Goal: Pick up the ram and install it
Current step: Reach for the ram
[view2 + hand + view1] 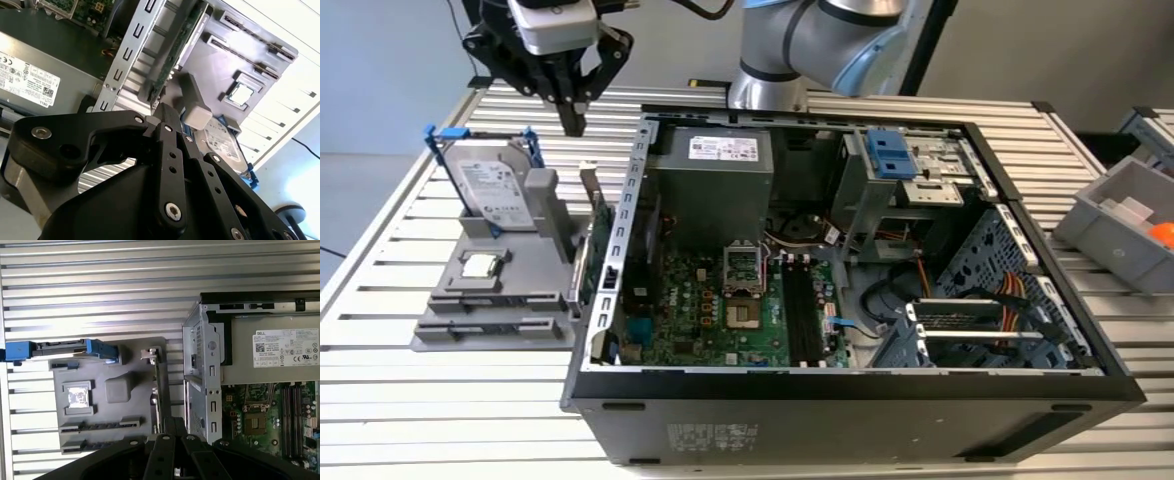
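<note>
My gripper (571, 124) hangs shut, with nothing between its fingers, above the far end of the grey parts holder (454, 335), at the exterior view's left. In both wrist views its black fingers (167, 112) (173, 422) point down beside the green expansion card (157, 385) standing at the holder's edge. The holder's two long slots (100, 425) look dark and narrow. The ram is in them. The black motherboard slots (801, 310) lie inside the open computer case (854, 385), well away from the gripper.
A silver hard drive in a blue frame (494, 185) stands on the holder, just below the gripper. A small square chip (483, 265) lies on the holder. The case wall (630, 200) rises next to the expansion card (600, 255). A grey bin (1121, 215) sits at the right.
</note>
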You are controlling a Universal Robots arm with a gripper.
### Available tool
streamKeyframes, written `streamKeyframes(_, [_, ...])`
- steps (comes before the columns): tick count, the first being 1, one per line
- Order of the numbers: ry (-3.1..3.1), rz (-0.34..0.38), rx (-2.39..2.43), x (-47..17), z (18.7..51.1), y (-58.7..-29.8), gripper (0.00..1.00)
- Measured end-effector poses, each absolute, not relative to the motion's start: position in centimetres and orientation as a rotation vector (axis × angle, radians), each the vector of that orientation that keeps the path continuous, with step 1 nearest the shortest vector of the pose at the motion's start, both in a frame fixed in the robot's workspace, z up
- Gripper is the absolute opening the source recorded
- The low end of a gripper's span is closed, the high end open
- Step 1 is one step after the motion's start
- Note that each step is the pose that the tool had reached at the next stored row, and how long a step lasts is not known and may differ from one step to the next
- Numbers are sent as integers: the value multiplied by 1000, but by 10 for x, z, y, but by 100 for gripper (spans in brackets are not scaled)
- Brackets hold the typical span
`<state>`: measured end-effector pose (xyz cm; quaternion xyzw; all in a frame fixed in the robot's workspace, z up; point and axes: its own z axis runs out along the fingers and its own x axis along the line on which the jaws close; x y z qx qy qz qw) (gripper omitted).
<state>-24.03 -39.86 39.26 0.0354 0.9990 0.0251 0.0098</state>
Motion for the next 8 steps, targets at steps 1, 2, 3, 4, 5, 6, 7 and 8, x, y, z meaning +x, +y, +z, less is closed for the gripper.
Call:
streamKeyframes(1, [3119,78,111,-242,393,-399,0])
streamKeyframes(2, [3119,78,111,-243,393,-399,0])
streamKeyframes(3, [3119,78,111,-244,393,-399,0])
streamKeyframes(4, [3119,78,110,-246,393,-399,0])
streamKeyframes(5, [3119,78,111,-247,393,-399,0])
streamKeyframes(6, [3119,78,110,-248,393,-399,0])
streamKeyframes(7, [3119,78,110,-250,393,-399,0])
streamKeyframes(8, [3119,78,109,-251,393,-399,0])
